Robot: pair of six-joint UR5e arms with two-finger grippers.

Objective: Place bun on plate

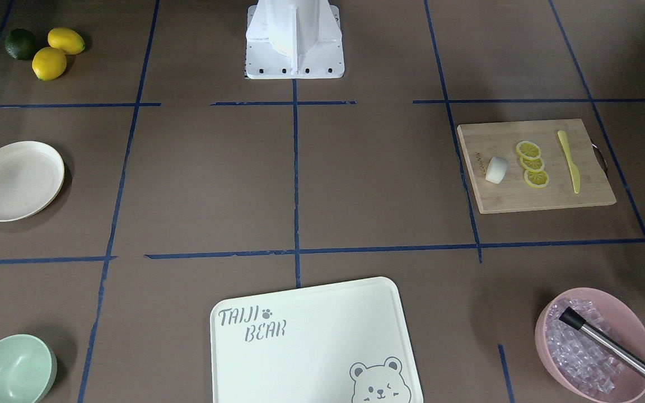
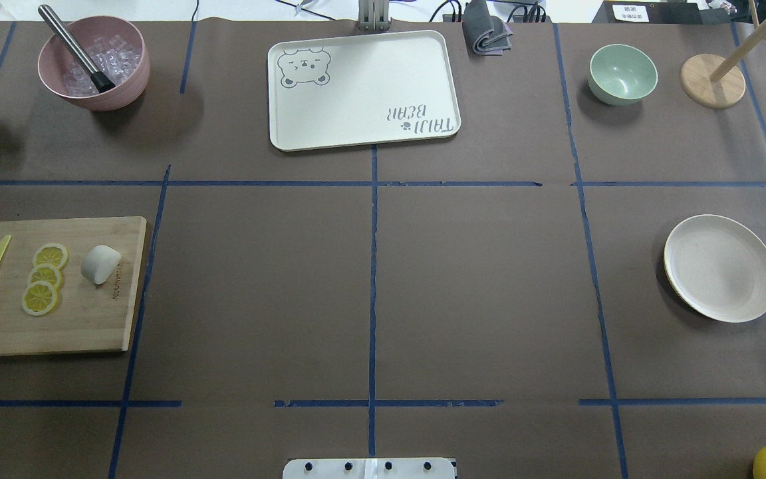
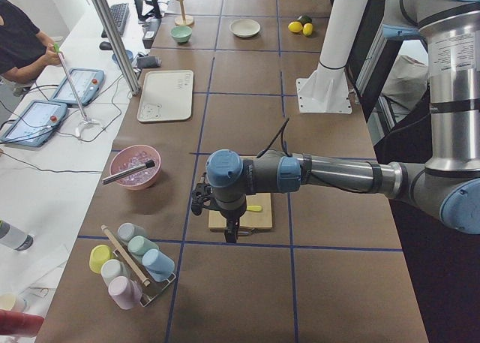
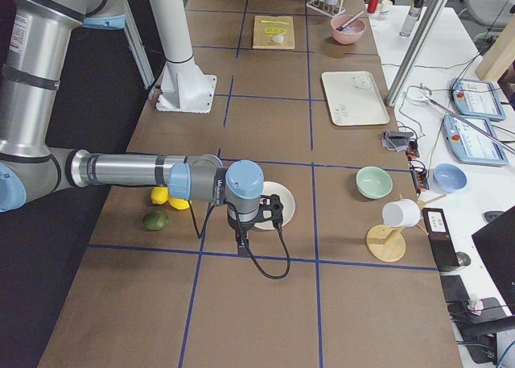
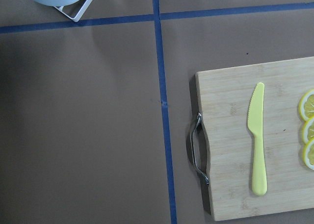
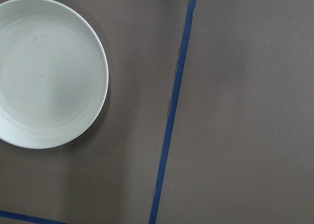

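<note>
Six cams in this setup. The overhead one sits above the robot base (image 2: pixel 370 468) and looks forward and down over the whole table (image 2: pixel 489 279). The front one faces it from across the table, steeply down, so everything's flipped: cutting board (image 1: pixel 541 198) on its right, plate (image 1: pixel 14 180) on its left, base at the top. Two side cams look along the table from either end, further back. The left-end one has the left arm (image 3: pixel 337 174) big in front, and the right-end one has the right arm (image 4: pixel 129 169). The wrist cams point straight down, close in. The left one catches the board's handle end and the knife (image 5: pixel 257 140), the right one the plate. Both the board and the plate also show in the wide views.
</note>
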